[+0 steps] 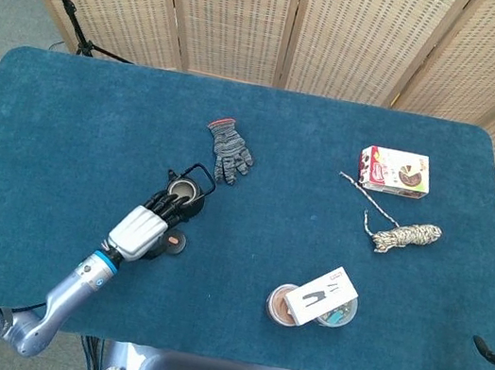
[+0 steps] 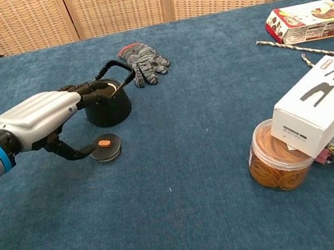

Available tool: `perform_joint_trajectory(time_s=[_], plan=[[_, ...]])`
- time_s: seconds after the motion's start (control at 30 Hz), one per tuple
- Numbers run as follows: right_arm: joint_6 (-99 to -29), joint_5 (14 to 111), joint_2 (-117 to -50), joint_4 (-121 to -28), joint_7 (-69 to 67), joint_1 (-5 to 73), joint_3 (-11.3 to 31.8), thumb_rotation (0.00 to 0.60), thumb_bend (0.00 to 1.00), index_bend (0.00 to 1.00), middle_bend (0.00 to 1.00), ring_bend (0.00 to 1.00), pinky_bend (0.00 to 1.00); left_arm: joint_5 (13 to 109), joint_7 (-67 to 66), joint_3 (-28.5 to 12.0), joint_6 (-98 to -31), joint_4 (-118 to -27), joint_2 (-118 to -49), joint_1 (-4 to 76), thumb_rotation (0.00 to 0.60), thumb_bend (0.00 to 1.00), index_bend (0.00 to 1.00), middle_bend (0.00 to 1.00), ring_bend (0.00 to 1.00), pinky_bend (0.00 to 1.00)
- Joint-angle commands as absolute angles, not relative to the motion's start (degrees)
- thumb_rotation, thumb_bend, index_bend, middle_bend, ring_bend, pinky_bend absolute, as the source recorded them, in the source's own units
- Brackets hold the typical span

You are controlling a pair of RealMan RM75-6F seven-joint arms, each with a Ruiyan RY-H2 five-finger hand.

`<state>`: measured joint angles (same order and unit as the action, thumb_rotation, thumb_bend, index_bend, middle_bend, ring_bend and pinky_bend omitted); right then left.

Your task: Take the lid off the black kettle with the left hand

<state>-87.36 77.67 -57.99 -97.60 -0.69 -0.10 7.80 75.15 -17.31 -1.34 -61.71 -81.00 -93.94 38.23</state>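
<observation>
A blue carpeted table (image 1: 68, 115) fills both views, with woven folding screens (image 1: 258, 14) standing behind its far edge.

The black kettle (image 2: 109, 106) stands upright on the left half of the table, its top open and its thin wire handle (image 2: 112, 65) raised over the opening. From the head view the pale inside of the kettle (image 1: 185, 190) shows through the uncovered top.

The lid (image 2: 106, 149), a flat black disc with a small orange knob in the middle, lies flat on the cloth just near and slightly left of the kettle, apart from it. In the head view the lid (image 1: 175, 244) shows beside the hand.

The left hand (image 2: 46, 117) reaches in from the near left on a silver arm with a blue wrist band. Its dark fingers (image 2: 86, 87) stretch toward the kettle's near rim, while the thumb curves down to the left edge of the lid. Whether the thumb touches the lid or the fingers touch the kettle cannot be told, but the hand grips nothing.

A grey striped glove (image 2: 143, 61) lies just beyond the kettle to the right. At the far right sit a red and white box (image 2: 306, 13) and a bundle of rope (image 1: 402, 233). Near the right edge, a white box (image 2: 318, 101) rests tilted across two round clear tubs (image 2: 277, 160).

The right hand is out of sight in the chest view; its dark fingers show at the right edge of the head view.
</observation>
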Motion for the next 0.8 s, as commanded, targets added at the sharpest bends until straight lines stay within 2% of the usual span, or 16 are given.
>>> perform_joint_trajectory(time_s=[0.03,0.17,0.33,0.53,0.8], plan=[[-87.5,77.8,-58.0,-97.7,-0.7,-0.2,7.8,0.600,0.00,0.00,0.00,0.00,0.00,75.8,-16.8,-1.9,-62.7,-82.5,-92.7,37.7,0.600,0.32,0.20,0.00,0.00,0.00],[-87.7,78.0,-57.9,-97.8,-0.8,-0.2,7.7,0.600,0.00,0.00,0.00,0.00,0.00,77.5,-15.3,-2.7,-65.3,-85.6,-89.6,36.6,0.600,0.31,0.15,0.00,0.00,0.00],[-88.1,79.0,-57.8,-98.3,-0.9,-0.3,7.5,0.600,0.00,0.00,0.00,0.00,0.00,78.9,-14.4,-2.7,-70.8,-92.0,-81.6,32.9,0.600,0.23,0.00,0.00,0.00,0.00],[-88.8,80.3,-58.0,-98.4,-0.5,-0.3,7.2,0.600,0.00,0.00,0.00,0.00,0.00,78.0,-13.4,-0.8,-76.8,-94.1,-75.5,26.5,0.600,0.02,0.00,0.00,0.00,0.00],[-89.7,81.0,-60.0,-96.0,2.0,-0.1,7.3,0.600,0.00,0.00,0.00,0.00,0.00,77.4,-3.4,2.3,-85.6,-90.8,-70.2,15.6,0.600,0.00,0.00,0.00,0.00,0.00]])
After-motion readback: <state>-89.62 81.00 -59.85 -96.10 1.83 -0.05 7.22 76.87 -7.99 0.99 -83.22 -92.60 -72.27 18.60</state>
